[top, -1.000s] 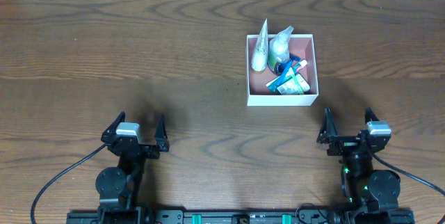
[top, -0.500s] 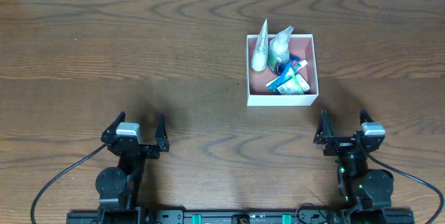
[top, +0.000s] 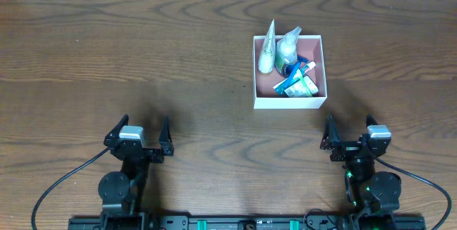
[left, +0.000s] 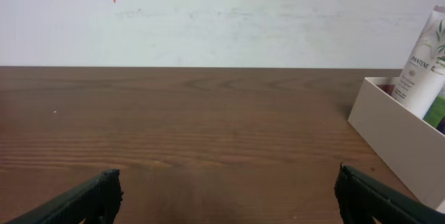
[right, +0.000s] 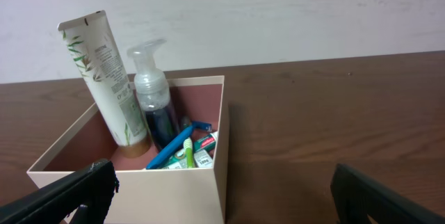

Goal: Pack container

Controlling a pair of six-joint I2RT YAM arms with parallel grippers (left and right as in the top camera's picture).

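A dark brown wooden table [top: 143, 58] with wavy grain fills the overhead view, and a pale strip runs along its far edge. Directly on it sits the container [top: 289, 102], a square, shallow box with white outer walls and a dusty pink inside. It stands flat on the wood, right of centre and somewhat toward the far side, its sides square to the table's edges.
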